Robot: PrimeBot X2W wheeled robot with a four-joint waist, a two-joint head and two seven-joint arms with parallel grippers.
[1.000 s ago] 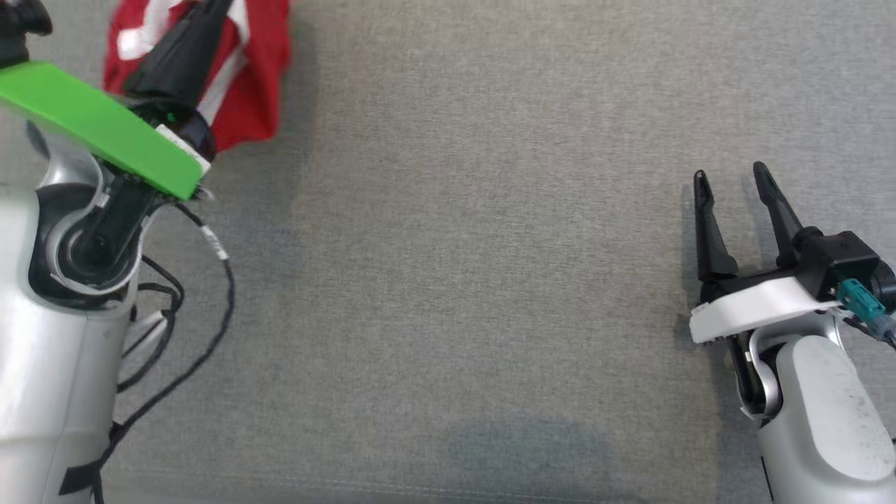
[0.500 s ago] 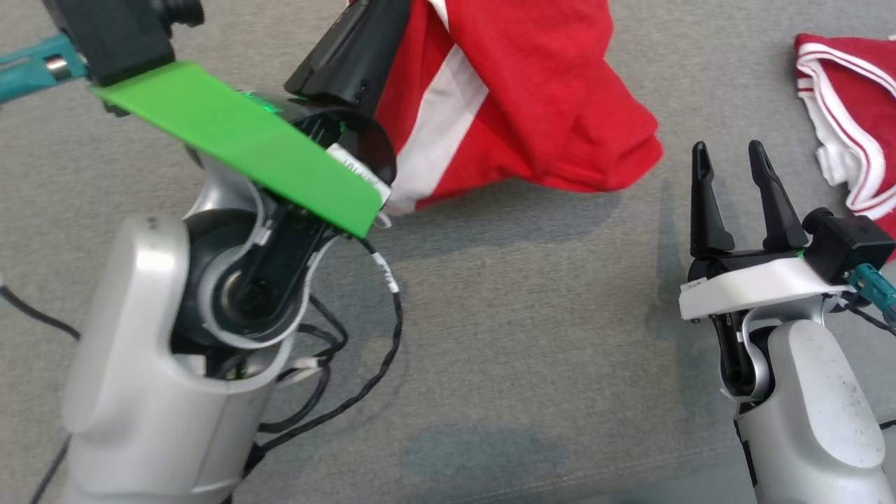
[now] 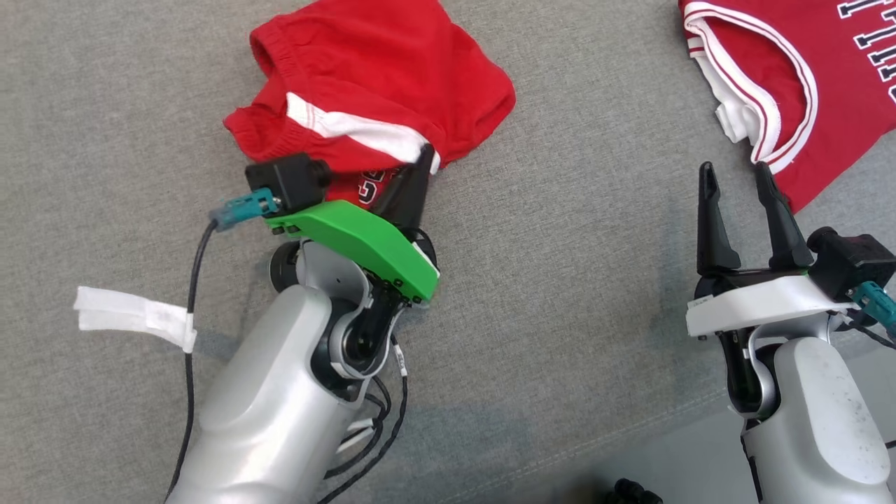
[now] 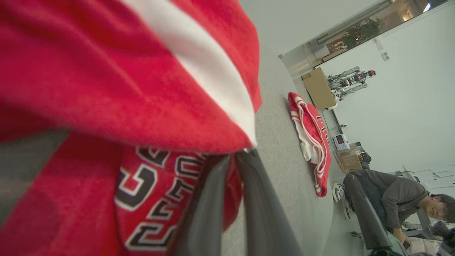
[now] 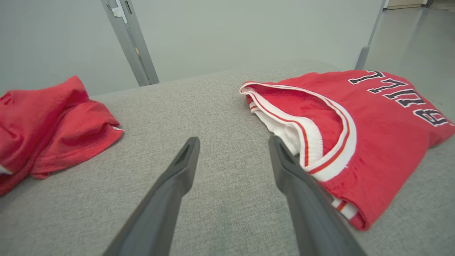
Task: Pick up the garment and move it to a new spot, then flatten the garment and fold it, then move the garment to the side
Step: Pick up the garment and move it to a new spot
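Grey cloth surface (image 3: 560,294) bears red shorts (image 3: 378,77), clamped in the left hand (image 3: 422,155); the right hand (image 3: 735,171) is spread apart.

The head camera is swinging, so the whole picture is sliding. The red shorts (image 3: 371,91), only a corner at the top left edge a second ago, are now showing whole at the upper middle, and a red jersey (image 3: 805,77) is coming in at the upper right. The left gripper (image 3: 422,155), earlier raised close under the camera with the shorts hanging from it, is now sitting lower and smaller, and the shorts are lying bunched on the grey cushion (image 3: 560,280). A white tape tab (image 3: 133,318) is coming into sight at the left.
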